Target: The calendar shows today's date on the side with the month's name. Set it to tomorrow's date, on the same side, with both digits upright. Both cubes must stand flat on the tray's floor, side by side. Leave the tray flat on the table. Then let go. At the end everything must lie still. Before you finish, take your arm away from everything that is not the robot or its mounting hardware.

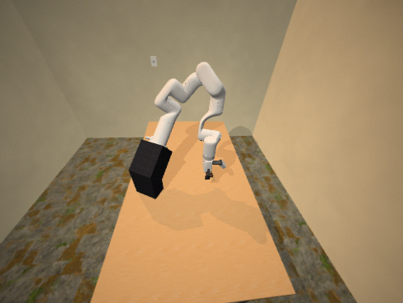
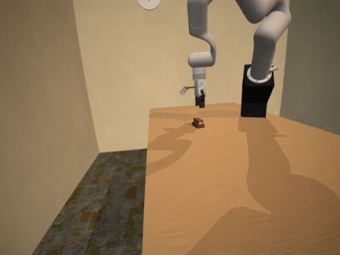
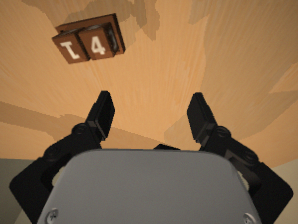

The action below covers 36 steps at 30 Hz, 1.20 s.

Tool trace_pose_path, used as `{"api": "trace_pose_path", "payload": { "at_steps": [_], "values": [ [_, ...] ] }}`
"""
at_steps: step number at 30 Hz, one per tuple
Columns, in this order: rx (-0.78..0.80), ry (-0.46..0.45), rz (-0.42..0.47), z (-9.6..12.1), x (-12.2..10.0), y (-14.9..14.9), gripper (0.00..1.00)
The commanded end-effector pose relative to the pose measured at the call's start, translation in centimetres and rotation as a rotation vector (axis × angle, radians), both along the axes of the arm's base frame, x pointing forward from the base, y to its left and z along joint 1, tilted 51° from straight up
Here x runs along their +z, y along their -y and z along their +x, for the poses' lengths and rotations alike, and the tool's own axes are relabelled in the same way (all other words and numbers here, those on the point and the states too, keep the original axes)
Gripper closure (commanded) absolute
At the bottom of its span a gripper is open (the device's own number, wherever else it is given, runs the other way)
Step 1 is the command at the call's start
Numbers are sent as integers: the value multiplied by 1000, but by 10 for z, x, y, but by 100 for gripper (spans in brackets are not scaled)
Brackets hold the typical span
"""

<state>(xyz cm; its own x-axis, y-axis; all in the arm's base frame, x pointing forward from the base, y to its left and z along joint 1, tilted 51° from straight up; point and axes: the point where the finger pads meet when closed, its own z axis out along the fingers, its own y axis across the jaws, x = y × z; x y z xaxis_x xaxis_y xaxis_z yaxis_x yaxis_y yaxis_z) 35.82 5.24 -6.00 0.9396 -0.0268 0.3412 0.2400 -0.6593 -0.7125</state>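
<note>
A brown tray (image 3: 82, 23) (image 2: 200, 127) stands on the table with two brown cubes side by side in it. In the wrist view the left cube (image 3: 69, 48) shows a white 1 with its wide bar at the top, seemingly upside down. The right cube (image 3: 97, 45) shows a 4, roughly upright there; its dark end face carries part of another digit. The month's name is not readable. My gripper (image 1: 208, 177) (image 2: 200, 106) (image 3: 151, 101) is open and empty, above the table and clear of the tray and cubes. The top view does not show the calendar.
The wooden table (image 1: 185, 255) (image 2: 208, 173) carries the arm's black base block (image 1: 150, 169) (image 2: 255, 100) to one side of the gripper. Arm shadows fall across the table top. Walls stand around it.
</note>
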Motion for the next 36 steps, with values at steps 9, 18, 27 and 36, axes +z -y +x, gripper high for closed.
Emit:
{"api": "trace_pose_path", "payload": {
  "at_steps": [9,18,27,36],
  "values": [
    [241,327,-104,8,19,-7,0],
    [382,500,-162,11,30,-11,0],
    [567,723,-239,14,42,-17,0],
    [730,915,-306,15,52,-22,0]
  ]
}}
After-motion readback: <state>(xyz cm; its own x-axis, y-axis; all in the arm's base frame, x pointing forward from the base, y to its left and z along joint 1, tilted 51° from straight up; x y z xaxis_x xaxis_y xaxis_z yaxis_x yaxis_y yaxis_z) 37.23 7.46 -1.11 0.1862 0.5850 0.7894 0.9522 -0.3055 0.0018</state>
